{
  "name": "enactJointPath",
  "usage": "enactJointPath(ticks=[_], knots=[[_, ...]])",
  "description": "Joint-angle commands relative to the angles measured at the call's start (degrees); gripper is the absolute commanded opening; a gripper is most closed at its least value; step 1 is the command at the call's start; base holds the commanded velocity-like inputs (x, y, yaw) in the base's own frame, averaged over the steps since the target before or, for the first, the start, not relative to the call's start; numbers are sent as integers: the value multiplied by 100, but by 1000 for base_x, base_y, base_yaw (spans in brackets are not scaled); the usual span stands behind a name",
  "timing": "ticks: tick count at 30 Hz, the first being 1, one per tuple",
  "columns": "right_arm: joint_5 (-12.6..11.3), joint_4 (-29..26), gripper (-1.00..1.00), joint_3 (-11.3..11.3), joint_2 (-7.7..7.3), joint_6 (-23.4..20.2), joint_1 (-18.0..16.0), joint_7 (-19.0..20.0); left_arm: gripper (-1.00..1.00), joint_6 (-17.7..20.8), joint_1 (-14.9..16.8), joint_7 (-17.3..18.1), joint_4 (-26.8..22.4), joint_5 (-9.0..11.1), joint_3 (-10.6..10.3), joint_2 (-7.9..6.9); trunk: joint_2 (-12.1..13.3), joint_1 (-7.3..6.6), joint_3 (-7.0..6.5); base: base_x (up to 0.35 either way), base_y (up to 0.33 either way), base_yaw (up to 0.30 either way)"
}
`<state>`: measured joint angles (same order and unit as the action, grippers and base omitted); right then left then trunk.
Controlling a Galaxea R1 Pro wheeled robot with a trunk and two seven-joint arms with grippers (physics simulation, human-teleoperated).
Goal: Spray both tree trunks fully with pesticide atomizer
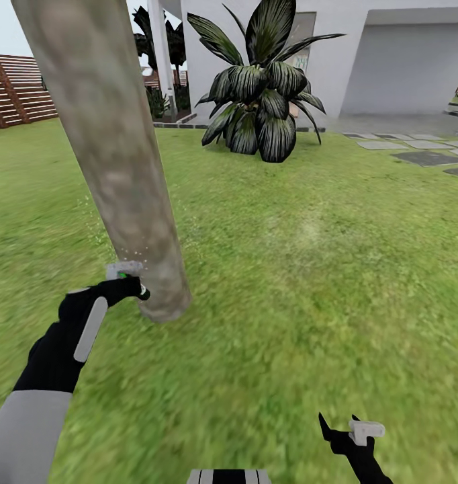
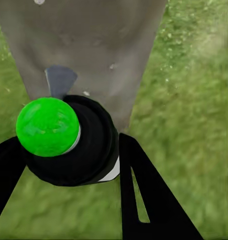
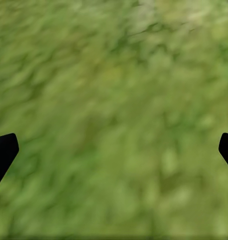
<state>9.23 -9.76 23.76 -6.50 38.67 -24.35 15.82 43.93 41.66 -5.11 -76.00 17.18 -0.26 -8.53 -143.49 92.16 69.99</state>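
The green lawn spreads wide, and a white house stands at the far side with grey paving slabs near it. A brown slat fence runs along the far left. A big dark leafy plant sits in front of the house.

Close by, a thick pale tree trunk rises from the grass and leans a little, its foot at the lower left of the head view. From the left wrist camera the same trunk stands right in front.

The left arm reaches up and forward from the lower left corner, ending just beside the foot of the trunk. Its left end effector is clamped on the pesticide atomizer, a very small grey and green thing. In the left wrist view the atomizer looks like a round black body with a bright green ball on it, held between the black fingers. It points toward the trunk, with its long side running along the fingers. Tiny pale specks float by the trunk just above it.

The right end effector hangs low over the grass at the lower right, well apart from the tree. Its fingers are spread wide, with nothing between them but grass.
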Motion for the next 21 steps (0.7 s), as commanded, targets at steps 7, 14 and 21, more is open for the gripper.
enactJointPath(ticks=[7,14,21], knots=[[0,0,100,-2,0,1,0,0,-100,777,17,7,-739,10,135,-25,0,0,0,0,0,0],[0,0,100,-3,0,0,0,0,-100,1099,38,18,-783,167,730,-52,0,0,0,0,0,0],[0,0,100,-1,0,0,0,0,-100,1339,190,16,-891,167,676,-25,0,0,0,0,0,0]])
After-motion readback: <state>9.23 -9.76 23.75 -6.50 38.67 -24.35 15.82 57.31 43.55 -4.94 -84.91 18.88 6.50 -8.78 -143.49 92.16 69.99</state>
